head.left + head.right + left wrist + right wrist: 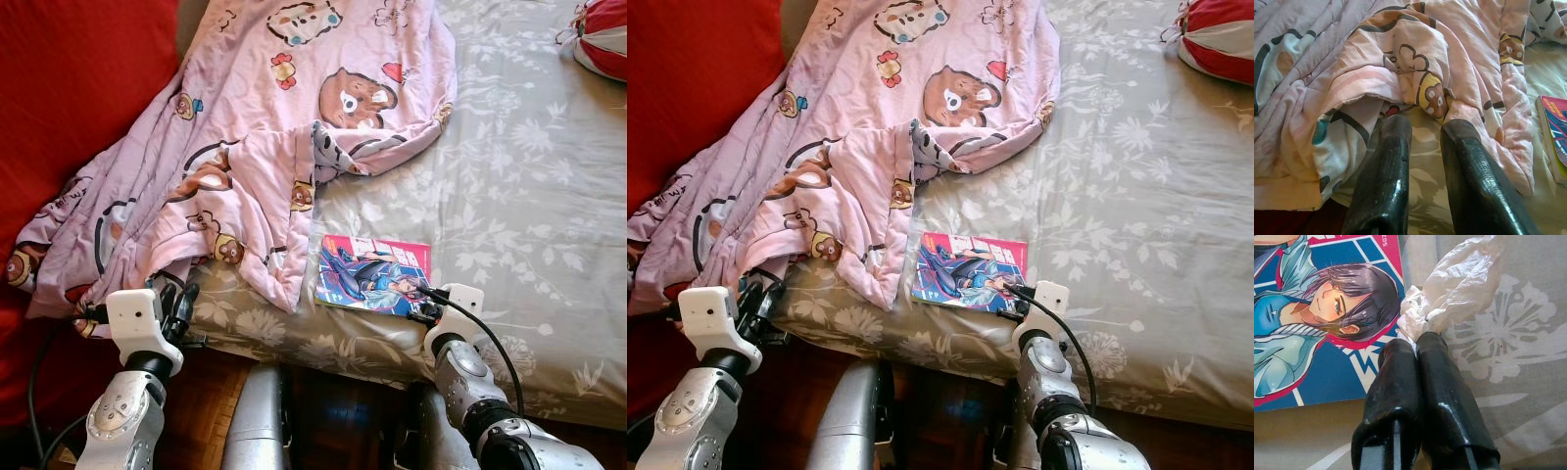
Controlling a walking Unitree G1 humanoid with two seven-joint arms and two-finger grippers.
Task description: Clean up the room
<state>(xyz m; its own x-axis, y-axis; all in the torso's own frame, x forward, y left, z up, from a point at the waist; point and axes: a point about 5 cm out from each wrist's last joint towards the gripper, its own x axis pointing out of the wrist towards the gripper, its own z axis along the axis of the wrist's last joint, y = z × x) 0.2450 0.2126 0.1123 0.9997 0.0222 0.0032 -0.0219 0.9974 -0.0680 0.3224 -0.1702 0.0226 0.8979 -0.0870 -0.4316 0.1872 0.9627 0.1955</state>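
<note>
A crumpled white wrapper [1459, 284] lies on the grey flowered bedsheet [529, 196], and my right gripper [1415, 345] is shut on its nearer end. Right beside it lies a comic book [372, 274] with a blue and pink cover, flat near the bed's front edge. In the head views my right gripper [423, 304] sits at the book's right corner. A pink cartoon-print blanket [294, 117] is heaped over the bed's left half. My left gripper [1427, 127] is open at the blanket's hanging front edge, with nothing between its fingers.
A red and white striped cushion [602, 39] lies at the bed's far right corner. A red surface [69, 88] rises along the bed's left side. Wooden floor [216, 382] shows below the bed's front edge, by my legs.
</note>
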